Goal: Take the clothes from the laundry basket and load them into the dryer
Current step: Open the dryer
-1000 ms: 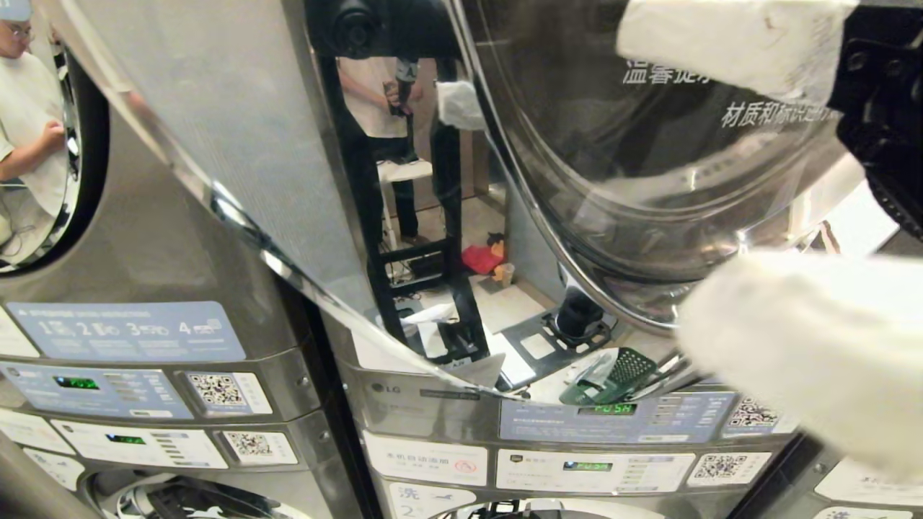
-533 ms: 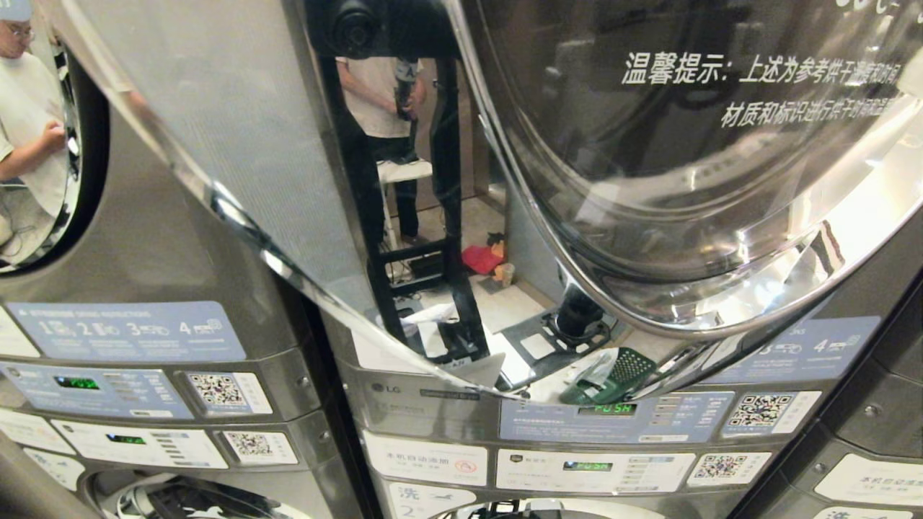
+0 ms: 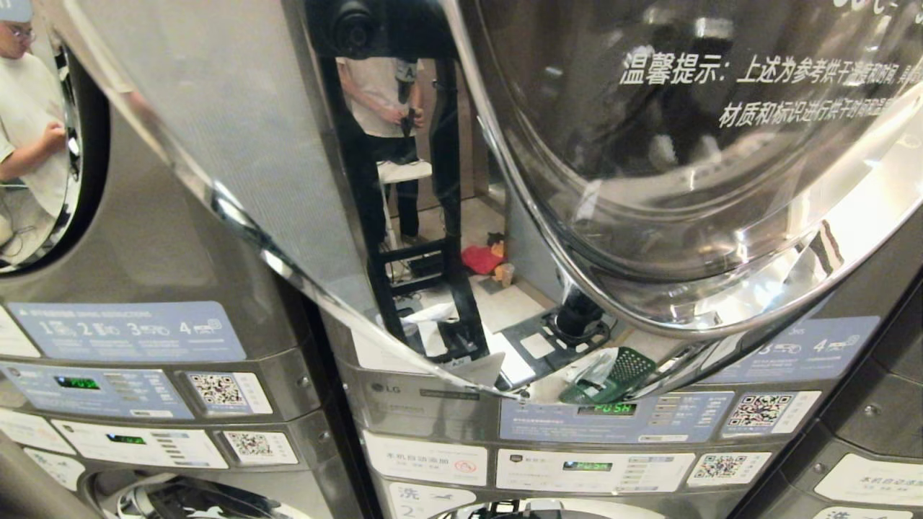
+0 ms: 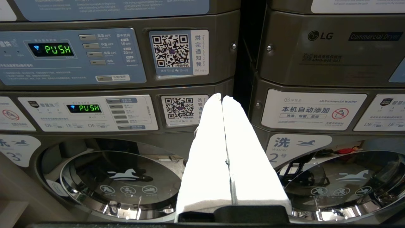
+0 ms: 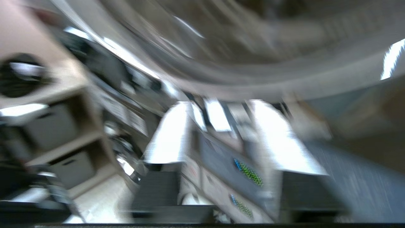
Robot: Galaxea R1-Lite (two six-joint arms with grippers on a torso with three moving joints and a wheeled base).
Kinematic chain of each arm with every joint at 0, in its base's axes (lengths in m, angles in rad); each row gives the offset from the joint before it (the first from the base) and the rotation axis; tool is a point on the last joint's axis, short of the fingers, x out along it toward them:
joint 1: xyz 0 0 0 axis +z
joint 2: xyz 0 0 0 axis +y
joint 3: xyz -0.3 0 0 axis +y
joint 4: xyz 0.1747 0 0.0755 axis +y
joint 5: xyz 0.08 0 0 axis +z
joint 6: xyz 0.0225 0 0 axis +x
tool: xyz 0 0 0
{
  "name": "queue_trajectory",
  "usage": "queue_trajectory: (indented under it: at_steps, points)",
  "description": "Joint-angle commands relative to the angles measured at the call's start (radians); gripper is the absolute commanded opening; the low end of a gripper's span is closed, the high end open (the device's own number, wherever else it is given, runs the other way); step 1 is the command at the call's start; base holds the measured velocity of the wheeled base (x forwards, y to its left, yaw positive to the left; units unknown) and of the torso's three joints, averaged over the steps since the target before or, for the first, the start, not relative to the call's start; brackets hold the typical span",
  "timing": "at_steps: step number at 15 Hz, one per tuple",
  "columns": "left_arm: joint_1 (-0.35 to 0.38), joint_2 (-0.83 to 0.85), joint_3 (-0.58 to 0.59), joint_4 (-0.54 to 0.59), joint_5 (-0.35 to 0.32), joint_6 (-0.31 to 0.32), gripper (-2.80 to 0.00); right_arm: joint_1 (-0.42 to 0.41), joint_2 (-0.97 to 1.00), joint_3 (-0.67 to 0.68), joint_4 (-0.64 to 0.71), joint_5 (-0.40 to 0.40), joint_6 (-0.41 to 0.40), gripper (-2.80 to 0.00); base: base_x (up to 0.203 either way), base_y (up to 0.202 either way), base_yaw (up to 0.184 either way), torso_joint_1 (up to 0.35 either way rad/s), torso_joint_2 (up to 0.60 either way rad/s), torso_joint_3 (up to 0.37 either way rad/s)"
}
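- One laundry basket (image 3: 613,375), green mesh, seen only as a reflection low in the shiny dryer door (image 3: 685,180), just above the control panel (image 3: 613,418). I cannot tell if clothes are in it.
- The dryer door is glass with a chrome rim and white Chinese print near its top. It fills the upper right of the head view, swung open toward me.
- My right pincer (image 5: 223,104) shows only in its own wrist view, heavily blurred. The two white-covered fingers (image 5: 171,133) stand apart and I see nothing between them. It is up close under the curved door rim, with lit panels beyond the fingers.
- My left pincer (image 4: 223,98) is parked low. Its white-covered fingers (image 4: 208,152) are pressed together and hold nothing. It points at the seam between two stacked machines.
- Ahead of the left pincer: a green PUSH display (image 4: 57,49), a second one (image 4: 89,108) below it, QR stickers (image 4: 171,50), and round washer doors (image 4: 120,180) at the bottom.
- The panel under the dryer door also has a green lit display (image 3: 607,409) and a QR sticker (image 3: 757,412).
- The neighbouring machine (image 3: 144,238) on my left has its own blue panel.
- A person in a light shirt (image 3: 25,122) is mirrored in that machine's round door. A second person (image 3: 375,94) is mirrored in the open door's outer face, standing behind a black frame.
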Motion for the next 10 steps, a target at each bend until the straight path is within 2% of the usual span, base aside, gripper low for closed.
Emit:
queue_trajectory:
  at_steps: [1,4,5,8,10]
  points:
    - [0.000,-0.002,0.001,0.000,0.000,0.000,-2.80,-0.150,-0.041,0.093,0.002,0.000,0.039,-2.80,0.000,0.000,0.000,0.000,0.00,0.000]
    - [0.000,-0.002,0.000,0.000,0.000,0.000,-2.80,-0.496,-0.048,0.246,0.009,0.056,0.074,-2.80,0.000,0.000,0.000,0.000,0.00,0.000]
    - [0.000,-0.002,0.000,0.000,0.000,0.000,-2.80,-0.576,-0.058,0.321,0.010,0.081,0.055,-2.80,0.000,0.000,0.000,0.000,0.00,0.000]
    - [0.000,-0.002,0.000,0.000,0.000,0.000,-2.80,-0.657,-0.194,0.503,0.007,0.142,-0.130,-2.80,0.000,0.000,0.000,0.000,0.00,0.000]
    - [0.000,-0.002,0.000,0.000,0.000,0.000,-2.80,-0.698,-0.312,0.587,0.007,0.168,-0.187,-2.80,0.000,0.000,0.000,0.000,0.00,0.000]
